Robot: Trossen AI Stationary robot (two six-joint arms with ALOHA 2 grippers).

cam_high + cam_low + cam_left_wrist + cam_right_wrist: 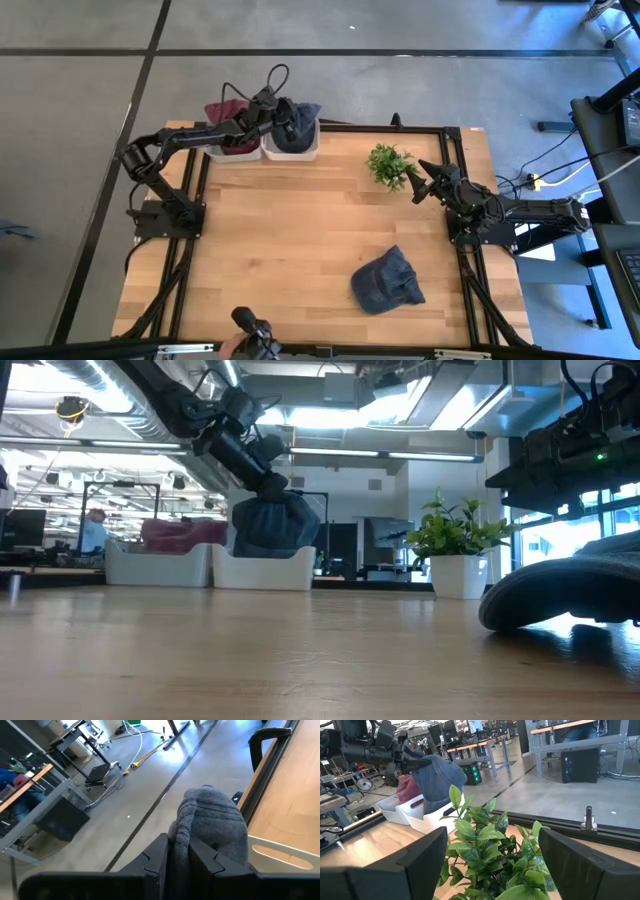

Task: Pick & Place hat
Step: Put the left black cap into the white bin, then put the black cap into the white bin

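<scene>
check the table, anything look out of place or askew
Mostly tidy. One blue cap lies loose on the table near the front right, outside the bins. The left gripper holds a grey hat over the right-hand white bin. The plant stands upright.

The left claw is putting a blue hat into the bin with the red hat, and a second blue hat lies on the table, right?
Not quite. The left claw holds the blue hat over the other white bin, beside the bin with the red hat, as the high view shows. The second blue hat does lie on the table.
</scene>
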